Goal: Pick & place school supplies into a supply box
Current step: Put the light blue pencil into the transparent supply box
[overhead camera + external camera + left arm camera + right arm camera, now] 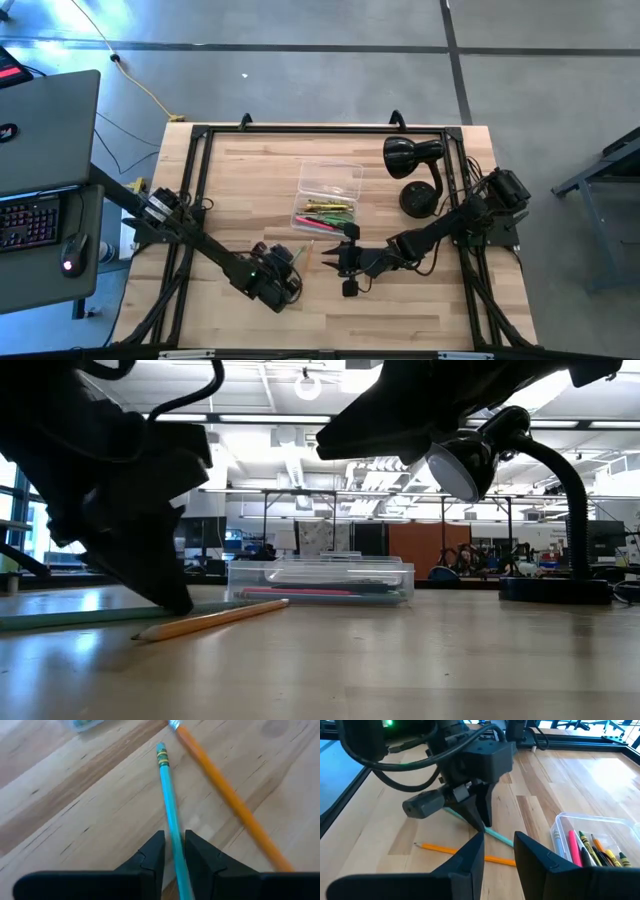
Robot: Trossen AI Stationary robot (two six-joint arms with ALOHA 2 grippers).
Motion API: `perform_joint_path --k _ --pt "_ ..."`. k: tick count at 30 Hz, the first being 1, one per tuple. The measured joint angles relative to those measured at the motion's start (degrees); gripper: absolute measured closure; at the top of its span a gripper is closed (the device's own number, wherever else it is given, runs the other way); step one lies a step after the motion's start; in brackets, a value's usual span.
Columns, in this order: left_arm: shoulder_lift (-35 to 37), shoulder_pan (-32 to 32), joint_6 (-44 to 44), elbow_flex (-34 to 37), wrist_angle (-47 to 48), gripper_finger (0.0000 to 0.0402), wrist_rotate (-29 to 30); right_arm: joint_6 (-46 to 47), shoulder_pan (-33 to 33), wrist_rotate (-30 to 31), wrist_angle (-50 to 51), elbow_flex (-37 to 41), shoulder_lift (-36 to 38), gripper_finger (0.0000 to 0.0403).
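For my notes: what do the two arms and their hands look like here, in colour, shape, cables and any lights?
Both arms are dark, nearly black, built of slim jointed links. The left hand has a blocky black housing with a grey cylindrical part at its side, black cables looping above, and a green light glowing. Its fingers are matte black wedges tapering to points. The right hand shows the same black tapered fingers.

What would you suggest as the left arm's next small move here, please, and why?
Probably close the left pincer on the thin teal pencil: its fingers straddle the pencil lying flat on the wooden table, with small gaps either side. The orange pencil lies apart, so it shouldn't get caught.
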State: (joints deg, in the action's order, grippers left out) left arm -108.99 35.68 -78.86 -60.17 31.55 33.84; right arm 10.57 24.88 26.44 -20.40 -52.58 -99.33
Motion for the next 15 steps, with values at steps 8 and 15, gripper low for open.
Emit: perform_joint_path --k 8,15 --pt "-0.2 -1.6 2.5 -2.9 2.3 0.0323 -0.5 0.0 -0.1 0.2 0.0 0.0 0.0 0.0318" --pt "0.0 -1.9 2.5 -2.8 1.9 0.0334 -1.3 0.0 0.3 -0.1 0.0 0.0 0.0 0.0318"
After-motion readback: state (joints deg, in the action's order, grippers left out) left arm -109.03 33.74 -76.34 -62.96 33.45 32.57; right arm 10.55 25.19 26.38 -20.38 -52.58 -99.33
